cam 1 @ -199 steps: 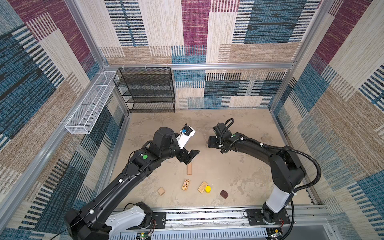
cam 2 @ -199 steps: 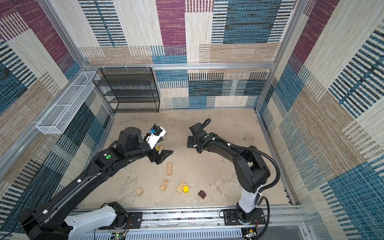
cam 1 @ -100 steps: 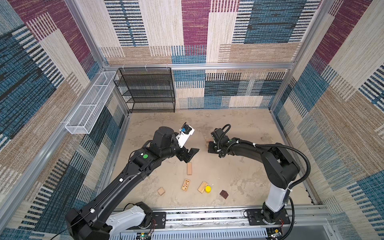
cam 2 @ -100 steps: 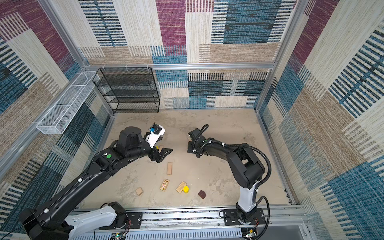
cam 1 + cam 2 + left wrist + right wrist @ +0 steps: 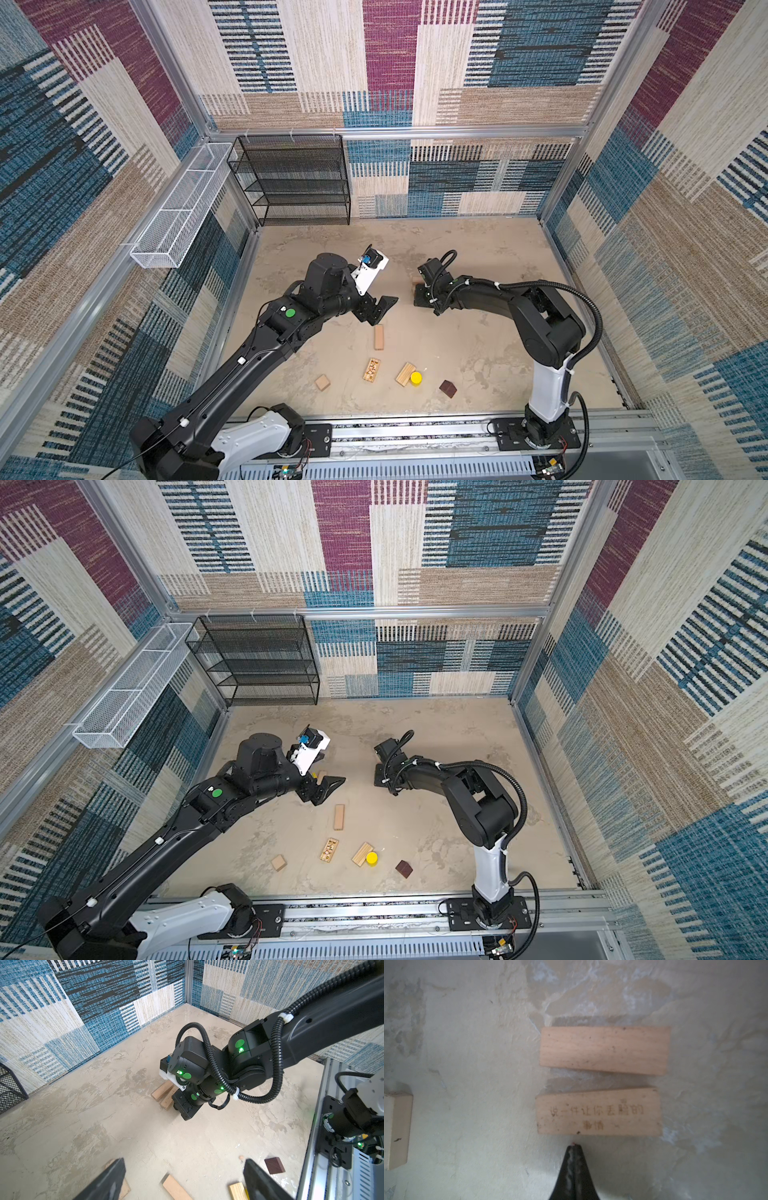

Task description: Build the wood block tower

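My left gripper (image 5: 380,311) hangs wide apart, empty (ready for a loose block, I think). My right gripper (image 5: 574,1147) is pinched together, empty, just beside the printed plank (image 5: 598,1113), maybe to nudge it straight beside the plain plank (image 5: 604,1050). Those two make the tower's bottom row. The other wood blocks (image 5: 378,336) lie well apart from it.

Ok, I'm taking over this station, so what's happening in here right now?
Tower-building has barely begun. The right gripper, shut, holds nothing; its tip sits beside a printed plank lying flat next to a plain plank. The left gripper hangs open and empty. A yellow cylinder and dark brown block lie loose, unstacked.
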